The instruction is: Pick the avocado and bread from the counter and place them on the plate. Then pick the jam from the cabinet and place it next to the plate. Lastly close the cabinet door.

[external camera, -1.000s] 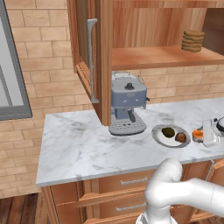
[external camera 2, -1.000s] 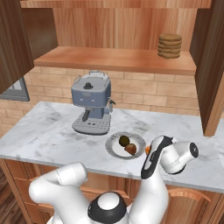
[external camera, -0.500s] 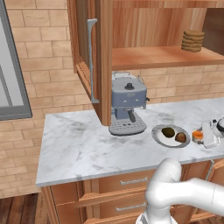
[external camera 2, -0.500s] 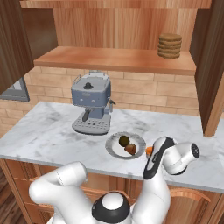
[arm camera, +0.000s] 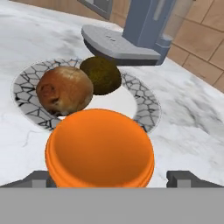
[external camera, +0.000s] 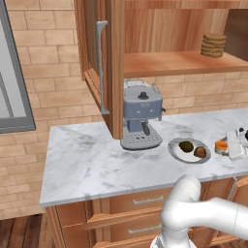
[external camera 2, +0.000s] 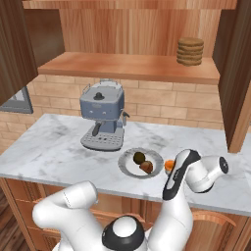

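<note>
You are looking at a surface (external camera: 87, 160) of white marble with grey veins and a smooth, faintly glossy finish. The plate (arm camera: 144, 105) has a plain white centre and a rim patterned like cracked grey stone. On it, the bread (arm camera: 64, 90) has a rough, mottled brown crust, and the avocado (arm camera: 101, 74) a dull, pebbled dark olive skin. The jam (arm camera: 99, 148) shows you a smooth orange lid with a soft plastic sheen. The coffee machine (external camera: 140, 114) looks like matt blue-grey metal. The cabinet door (external camera: 97, 58) is warm, grained wood with a pale metal handle, and the wall (external camera: 48, 63) is matt tan brick.
</note>
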